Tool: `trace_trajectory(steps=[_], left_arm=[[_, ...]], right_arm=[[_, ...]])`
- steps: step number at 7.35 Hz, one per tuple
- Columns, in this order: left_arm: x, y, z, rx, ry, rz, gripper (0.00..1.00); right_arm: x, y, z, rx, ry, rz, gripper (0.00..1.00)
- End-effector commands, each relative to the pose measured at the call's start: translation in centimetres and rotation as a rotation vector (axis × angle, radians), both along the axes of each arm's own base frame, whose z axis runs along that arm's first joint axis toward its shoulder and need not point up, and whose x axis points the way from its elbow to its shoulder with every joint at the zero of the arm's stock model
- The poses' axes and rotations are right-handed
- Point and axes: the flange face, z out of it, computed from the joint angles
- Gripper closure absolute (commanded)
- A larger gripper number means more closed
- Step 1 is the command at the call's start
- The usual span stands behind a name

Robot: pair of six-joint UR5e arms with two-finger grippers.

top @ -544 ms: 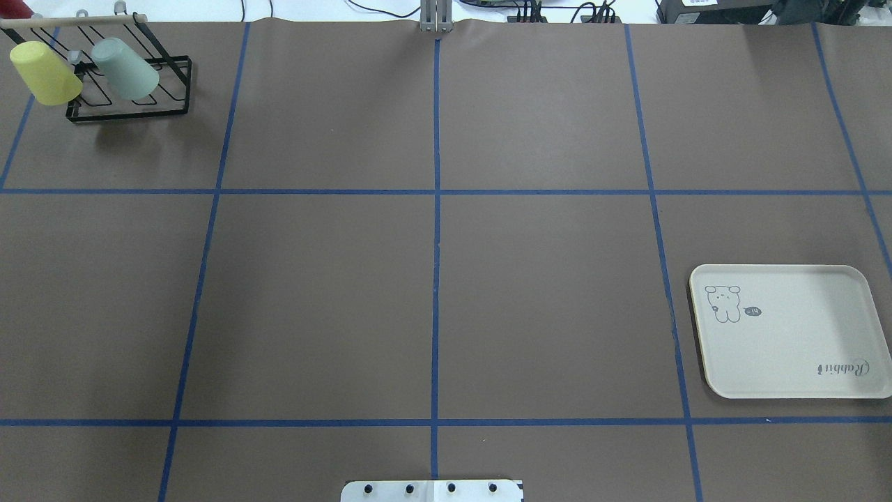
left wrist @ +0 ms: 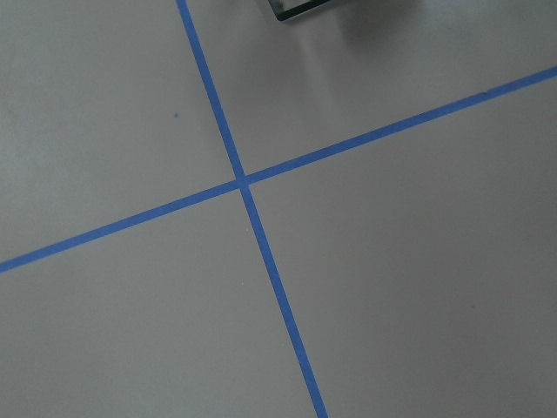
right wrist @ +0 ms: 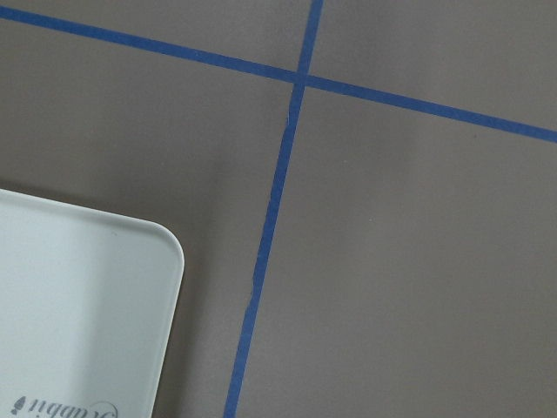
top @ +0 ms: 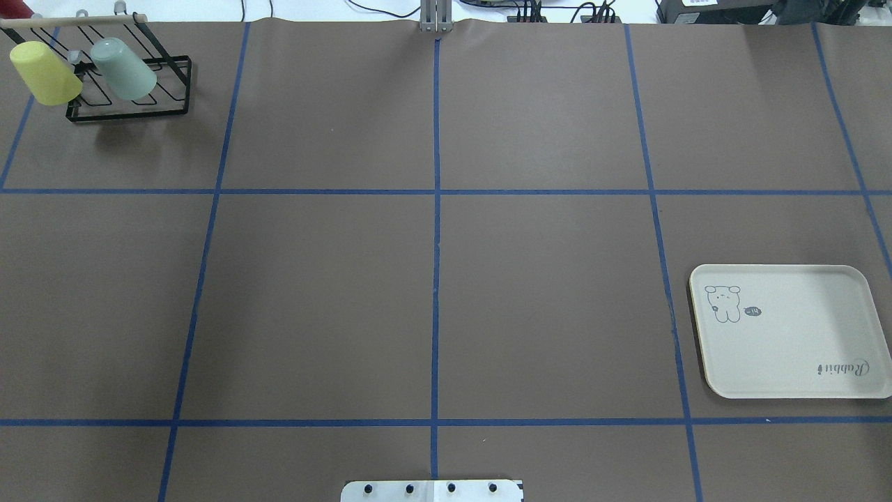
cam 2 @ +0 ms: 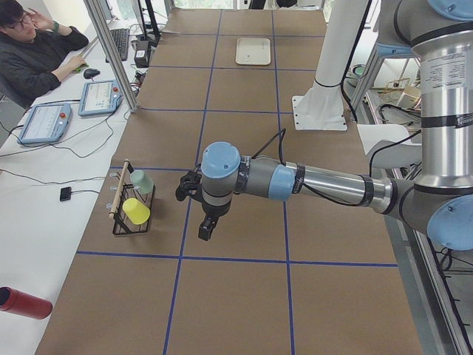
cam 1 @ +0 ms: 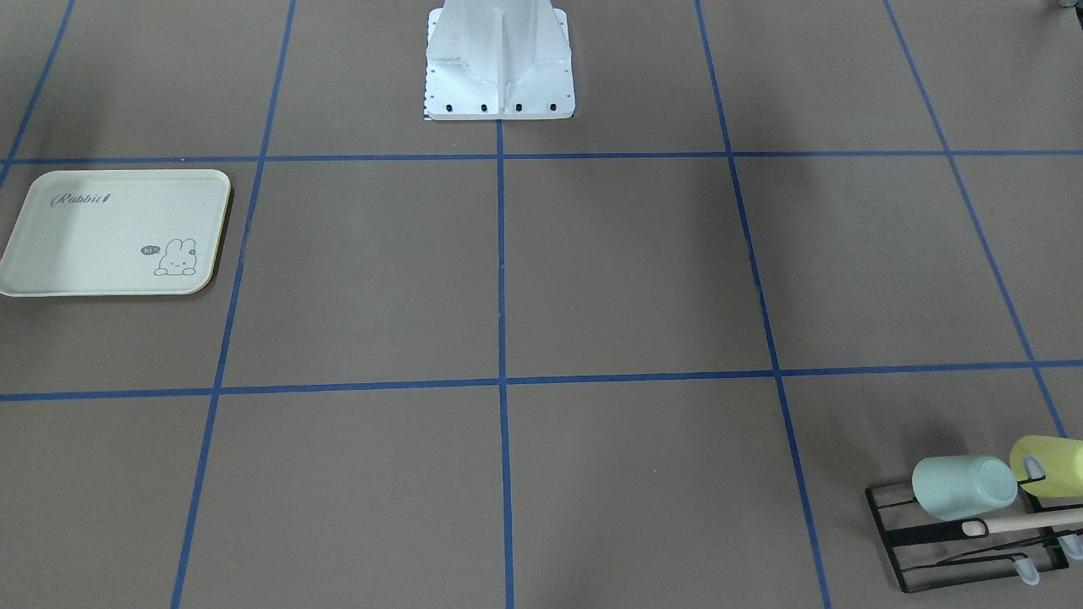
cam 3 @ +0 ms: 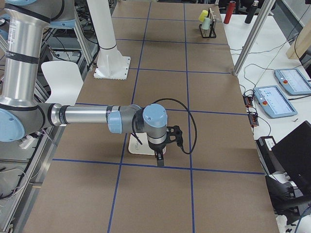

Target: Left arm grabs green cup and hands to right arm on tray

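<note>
- Green cup (top: 124,68) sits tilted on the black wire rack (top: 132,116) at the far left corner of the table (top: 543,293), as we see it from overhead.
- Just beside it on the same rack, toward the table's edge, we see a pale yellow cup (top: 45,73), tilted the same way.
- A wooden bar (top: 73,21) runs along the top of the rack, behind both cups.
- We find the cream tray (top: 801,348) flat on the table near the right edge, well apart from the rack, with its rabbit drawing and "Rabbit" script facing up.
- From the table's left end we see the left arm (cam 2: 325,183) stretched out high over the table. Its gripper (cam 2: 207,228) points down near the rack and is apart from the green cup.
- We cannot tell whether that gripper's fingers are apart or together.
- From the table's right end we see the right arm (cam 3: 87,115) reaching out, its gripper (cam 3: 159,158) hanging just short of the near edge of the tray.
- We cannot tell that gripper's state either.
- Our right wrist camera looks down on one rounded tray corner beside a crossing of blue tape lines.
</note>
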Motion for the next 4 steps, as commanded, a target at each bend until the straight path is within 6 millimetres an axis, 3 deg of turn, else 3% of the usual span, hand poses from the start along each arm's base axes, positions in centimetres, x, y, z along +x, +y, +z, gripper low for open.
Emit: trace_trajectory(steps=[1,2,3,4], left_arm=[[0.0,-2.3,-2.9,0.073,0.004,-0.001,0.00],[0.0,-4.8,-5.6,0.164,0.003,-0.003,0.00],[0.0,-7.5,-7.3,0.136,0.022,-0.053,0.00],[0.1,-8.7,-7.8,0.108,0.038,-0.093,0.00]], right_arm=[[0.1,-1.1,-2.4,0.175,0.000,0.010,0.00],[0.0,-1.3,-2.7,0.223,-0.003,0.008,0.00],[0.0,-1.6,-2.8,0.222,-0.005,0.010,0.00],[-0.1,-1.6,-2.8,0.217,-0.015,0.013,0.00]])
